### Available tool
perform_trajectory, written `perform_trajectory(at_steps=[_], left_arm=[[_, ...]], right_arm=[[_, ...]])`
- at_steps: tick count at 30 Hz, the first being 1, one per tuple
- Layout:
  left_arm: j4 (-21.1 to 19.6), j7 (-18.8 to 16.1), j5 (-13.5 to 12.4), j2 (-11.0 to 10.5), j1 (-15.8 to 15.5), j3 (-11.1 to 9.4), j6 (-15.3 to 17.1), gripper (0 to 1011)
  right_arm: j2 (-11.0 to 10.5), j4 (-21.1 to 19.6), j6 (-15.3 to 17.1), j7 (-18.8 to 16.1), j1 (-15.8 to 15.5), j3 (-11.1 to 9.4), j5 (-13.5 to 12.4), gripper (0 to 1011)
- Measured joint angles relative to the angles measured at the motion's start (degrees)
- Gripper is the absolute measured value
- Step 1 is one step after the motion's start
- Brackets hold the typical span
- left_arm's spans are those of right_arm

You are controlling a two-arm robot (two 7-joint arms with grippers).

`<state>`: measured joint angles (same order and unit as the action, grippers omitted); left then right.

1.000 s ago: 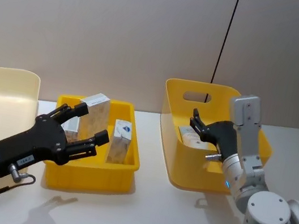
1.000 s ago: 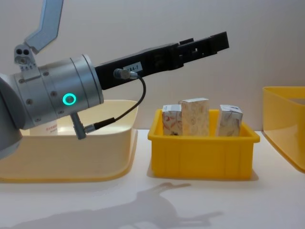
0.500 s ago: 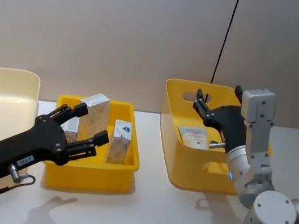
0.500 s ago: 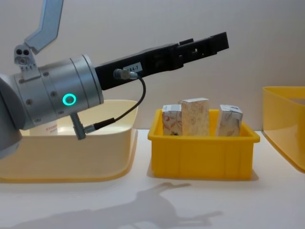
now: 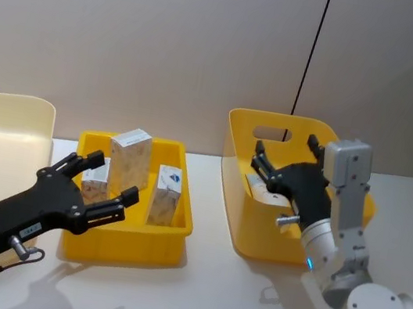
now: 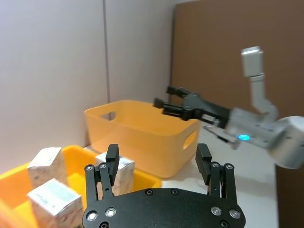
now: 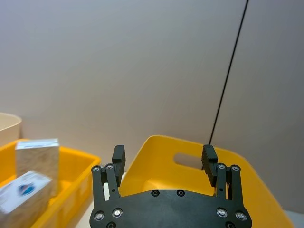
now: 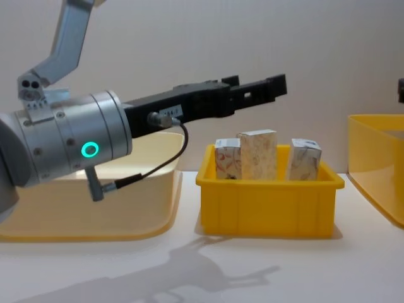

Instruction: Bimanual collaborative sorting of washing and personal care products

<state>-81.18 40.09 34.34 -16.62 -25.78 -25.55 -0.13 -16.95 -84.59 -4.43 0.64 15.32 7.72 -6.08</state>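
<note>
Yellow plastic forms the low tray (image 5: 124, 244) in the middle of the white worktop (image 5: 197, 304), and everything else is placed from it. Three small white cartons stand upright inside the tray. The tallest carton (image 5: 129, 159) is toward its back. A second carton (image 5: 166, 194), with a blue mark on top, is toward its right side. A third carton (image 5: 94, 183) is toward its left and partly hidden. The left pincer (image 5: 114, 177) hangs over the tray's front-left part, its fingers spread wide with nothing between them. Right of the tray, and apart from it, sits a deeper yellow basket (image 5: 255, 242) with a handle slot. A pale pack (image 5: 259, 189) lies inside it, mostly hidden. The right pincer (image 5: 258, 155) is over the side of the basket nearest the tray, spread wide and empty. A cream tub (image 5: 3, 136) stands left of the tray.
</note>
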Motion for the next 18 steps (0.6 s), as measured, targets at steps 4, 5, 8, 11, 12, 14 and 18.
perform_trajectory(at_steps=[4,5,8,11,12,14,18], left_arm=[[-1.08,-3.53,-2.04,-0.47,1.09,-0.04,0.09,1003],[-1.22,-4.03,-2.33,-0.53,1.24,-0.05,0.1,1003],[-1.95,-6.35,-3.68,-0.86,1.95,-0.07,0.15,1004],[-2.67,-8.69,-5.03,-1.18,2.69,-0.09,0.21,1004],[-2.84,-9.27,-5.37,-1.25,2.88,-0.11,0.23,1004],[-3.38,-11.01,-6.37,-1.49,3.42,-0.13,0.28,1003],[-4.23,-13.79,-7.99,-1.86,4.29,-0.17,0.34,1003]], right_arm=[[-0.37,-2.55,1.02,-0.69,-2.45,0.8,-1.61,1001],[-0.43,-2.96,1.18,-0.8,-2.88,0.94,-1.88,1001],[-0.68,-4.74,1.84,-1.29,-4.6,1.48,-2.94,1001],[-0.92,-6.4,2.45,-1.74,-6.2,1.99,-3.95,1001],[-0.98,-6.83,2.61,-1.85,-6.63,2.14,-4.23,1001],[-1.18,-8.15,3.13,-2.23,-7.9,2.56,-5.11,1001],[-1.49,-10.28,3.96,-2.82,-10.01,3.25,-6.46,1001]])
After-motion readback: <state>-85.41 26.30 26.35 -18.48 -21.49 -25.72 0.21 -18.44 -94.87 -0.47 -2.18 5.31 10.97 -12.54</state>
